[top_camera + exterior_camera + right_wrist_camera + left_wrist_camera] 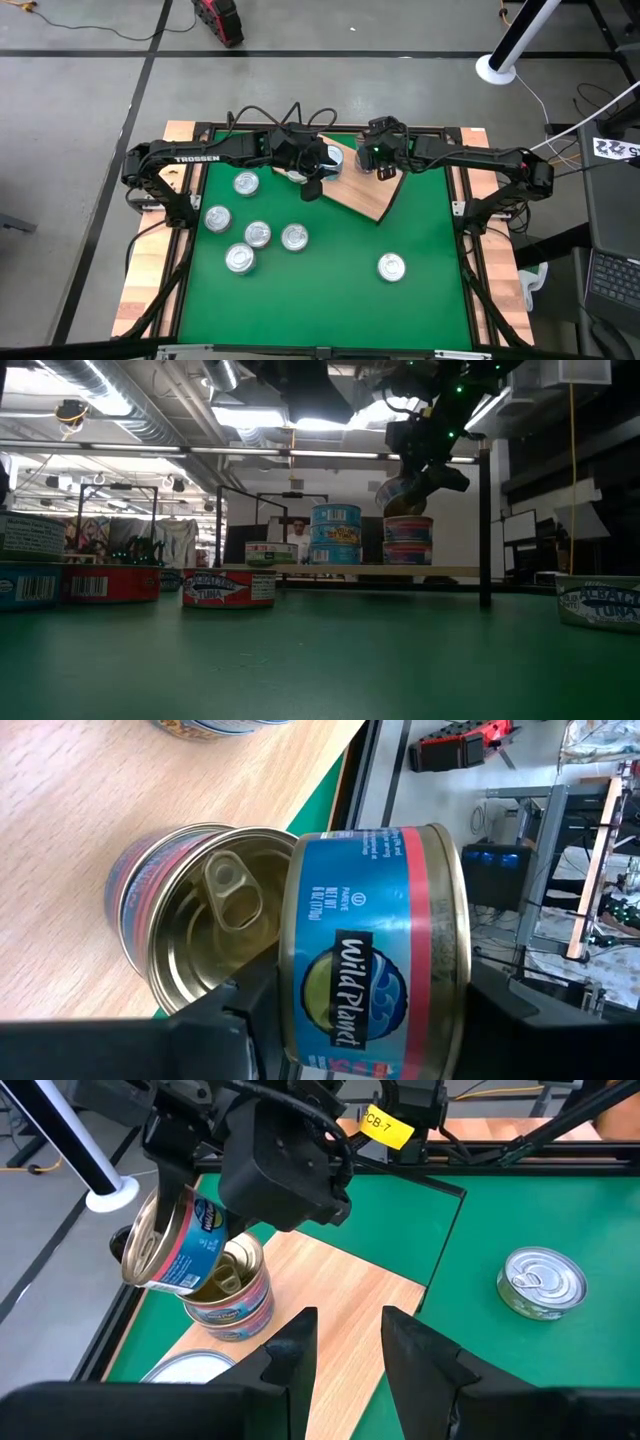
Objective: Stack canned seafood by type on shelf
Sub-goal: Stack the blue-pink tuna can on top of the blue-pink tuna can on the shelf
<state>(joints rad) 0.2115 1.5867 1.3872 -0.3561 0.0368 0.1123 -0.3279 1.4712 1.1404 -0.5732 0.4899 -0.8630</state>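
The shelf [372,198] is a light wooden board lying slantwise at the far middle of the green mat. Two pink-labelled tins [407,542] are stacked on it, the upper one gold-topped [190,935]. Just above that stack my right gripper [385,172] is shut on a tilted blue-and-red tin [370,950]. To its left, over the shelf's edge, my left gripper [347,1342] hangs open with nothing between its fingers. A stack of blue tins [336,535] also stands on the shelf. Several silver-lidded tins [258,234] lie on the mat. My right gripper pinches the blue-and-red tin between its two fingers, which seem to lie on its two flat ends [145,1245], with the label wall [350,900] showing between them. The fingers slant down from above. The tin is tilted on edge, its lower rim [190,1285] right at the gold top; whether they touch, I cannot tell.
One tin [391,266] lies alone at the near right of the mat, and a red tuna tin [228,588] is near the low camera. A black frame post [485,530] rises beside the shelf. Another tin [542,1283] lies on the mat past the shelf's edge.
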